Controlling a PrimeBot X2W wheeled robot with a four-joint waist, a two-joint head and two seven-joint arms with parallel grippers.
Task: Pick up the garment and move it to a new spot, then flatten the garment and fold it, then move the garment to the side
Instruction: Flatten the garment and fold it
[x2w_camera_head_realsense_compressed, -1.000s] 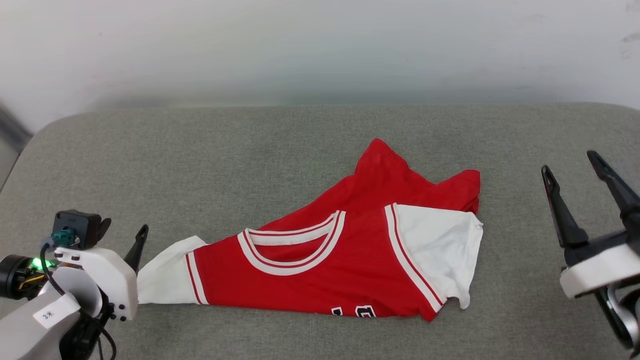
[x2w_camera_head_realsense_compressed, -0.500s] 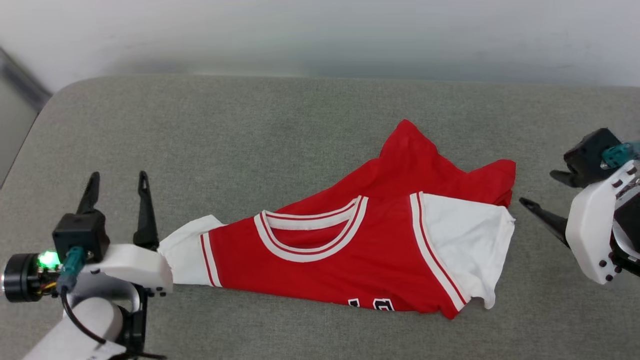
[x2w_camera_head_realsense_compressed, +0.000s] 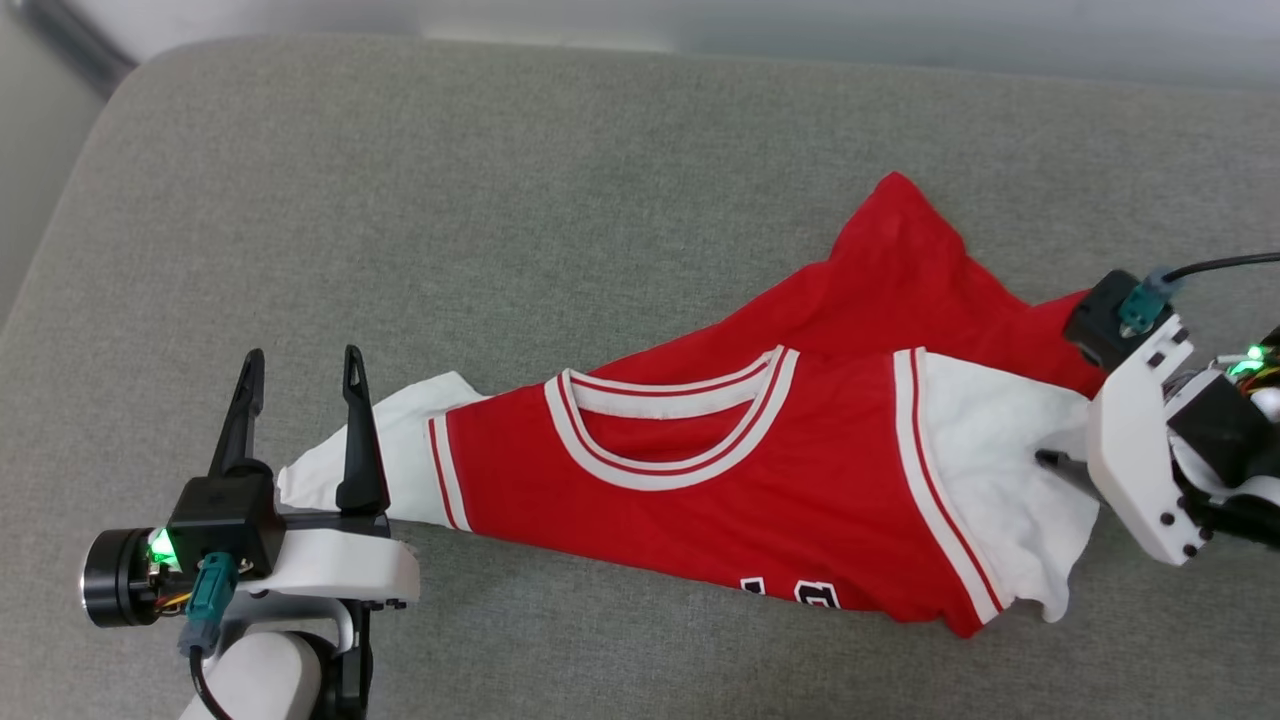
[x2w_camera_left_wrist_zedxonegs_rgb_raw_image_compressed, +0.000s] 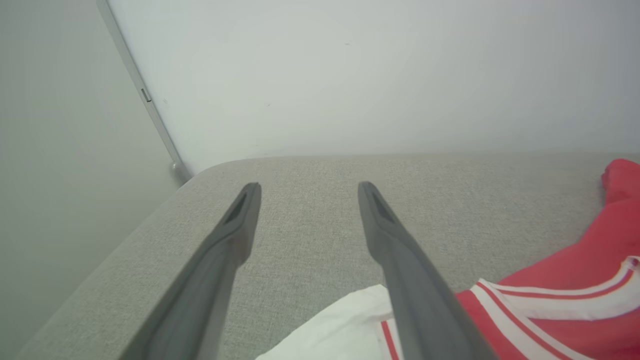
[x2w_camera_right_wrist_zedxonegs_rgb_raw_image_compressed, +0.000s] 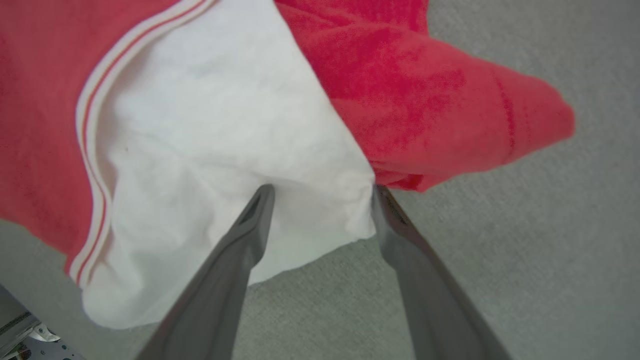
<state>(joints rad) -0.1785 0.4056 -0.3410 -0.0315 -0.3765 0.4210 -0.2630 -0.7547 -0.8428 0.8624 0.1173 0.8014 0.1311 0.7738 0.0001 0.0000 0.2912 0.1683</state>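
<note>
Two spread hands: right hand (x2w_camera_right_wrist_zedxonegs_rgb_raw_image_compressed: 321, 189) straddles the red jersey's (x2w_camera_head_realsense_compressed: 700, 500) white sleeve edge (x2w_camera_right_wrist_zedxonegs_rgb_raw_image_compressed: 225, 130), left hand (x2w_camera_head_realsense_compressed: 303, 356) hovers at the other. I judge a shallow pinch could slip off.

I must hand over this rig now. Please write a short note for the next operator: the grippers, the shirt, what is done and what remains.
Left gripper: open, holding nothing, one finger over the end of the white left sleeve.
Right gripper: open, fingertips at the edge of the white right sleeve, not closed on it.
Garment: rumpled, collar facing up, lying on the grey cushion.
Done: nothing visible; it is not lifted, flattened or folded.
Left: grasp, move, flatten, fold, set aside.
</note>
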